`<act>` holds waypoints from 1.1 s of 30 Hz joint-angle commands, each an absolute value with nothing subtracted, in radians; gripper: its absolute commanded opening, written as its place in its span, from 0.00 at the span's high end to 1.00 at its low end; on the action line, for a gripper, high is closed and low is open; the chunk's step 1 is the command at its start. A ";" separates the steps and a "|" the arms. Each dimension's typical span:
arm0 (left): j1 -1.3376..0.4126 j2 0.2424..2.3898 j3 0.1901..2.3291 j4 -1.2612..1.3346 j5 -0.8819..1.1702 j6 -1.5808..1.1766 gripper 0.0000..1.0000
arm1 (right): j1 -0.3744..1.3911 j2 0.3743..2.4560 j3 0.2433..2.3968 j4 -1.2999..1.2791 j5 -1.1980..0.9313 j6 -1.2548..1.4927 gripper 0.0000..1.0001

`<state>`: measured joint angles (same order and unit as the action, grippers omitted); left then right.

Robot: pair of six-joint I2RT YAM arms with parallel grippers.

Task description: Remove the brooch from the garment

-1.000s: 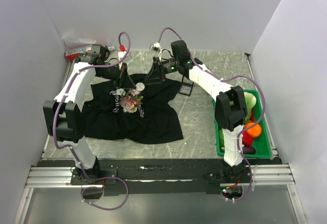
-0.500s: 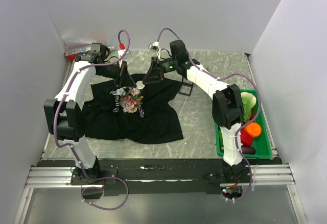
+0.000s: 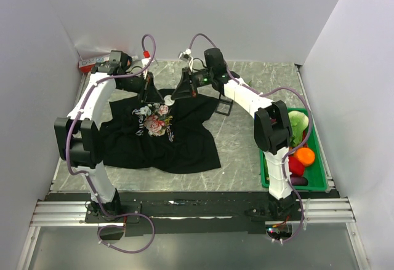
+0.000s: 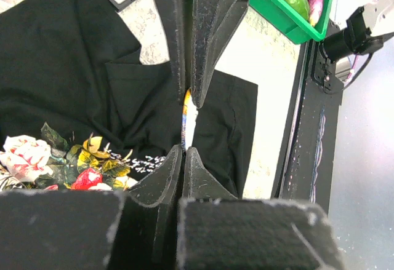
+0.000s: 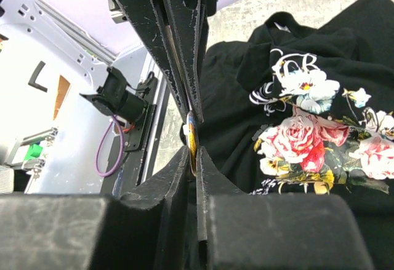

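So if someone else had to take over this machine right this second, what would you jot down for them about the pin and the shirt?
Left gripper: shut, tips at the edge of the brooch, well above the black T-shirt.
Right gripper: shut on a thin yellowish-gold brooch, seen edge-on between its fingers.
Done: brooch apparently gripped.
To do: it is free of the cloth; probably let go with the left gripper and take it away with the right.
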<state>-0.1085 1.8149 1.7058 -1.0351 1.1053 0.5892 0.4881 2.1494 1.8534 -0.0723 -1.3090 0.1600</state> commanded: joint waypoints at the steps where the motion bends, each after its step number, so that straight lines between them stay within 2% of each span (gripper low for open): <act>1: -0.112 1.829 1.752 -0.991 1.127 0.557 0.99 | 0.483 2.166 1.899 -0.012 -1.321 0.186 0.92; 2: -0.110 1.832 1.752 -0.971 1.121 0.545 0.98 | 0.480 2.166 1.901 -0.014 -1.318 0.186 0.97; 3: -0.110 1.832 1.747 -0.954 1.114 0.529 0.93 | 0.479 2.163 1.901 -0.018 -1.313 0.184 1.00; 6: -0.110 1.830 1.735 -0.893 1.065 0.443 0.80 | 0.459 2.142 1.882 -0.047 -1.253 0.196 1.00; 9: -0.081 1.816 1.712 -0.864 1.054 0.379 0.71 | 0.417 2.097 1.858 -0.121 -1.223 0.158 1.00; 16: -0.055 1.775 1.508 -0.762 0.845 0.328 0.66 | 0.322 1.954 1.819 -0.445 -1.033 -0.167 1.00; 23: -0.045 1.946 1.465 -0.661 0.632 0.238 0.68 | 0.269 1.830 1.720 -0.548 -0.920 -0.302 1.00; 27: -0.003 1.970 1.520 -0.685 0.740 0.256 0.68 | 0.252 1.775 1.663 -0.564 -0.913 -0.328 1.00; 28: 0.026 1.973 1.546 -0.724 0.885 0.291 0.68 | 0.250 1.764 1.642 -0.572 -0.910 -0.333 1.00; 31: 0.057 1.976 1.676 -0.886 1.041 0.373 0.67 | 0.241 1.729 1.594 -0.574 -0.899 -0.339 1.00; 33: 0.080 1.974 1.720 -0.911 1.049 0.365 0.67 | 0.235 1.700 1.559 -0.565 -0.893 -0.337 1.00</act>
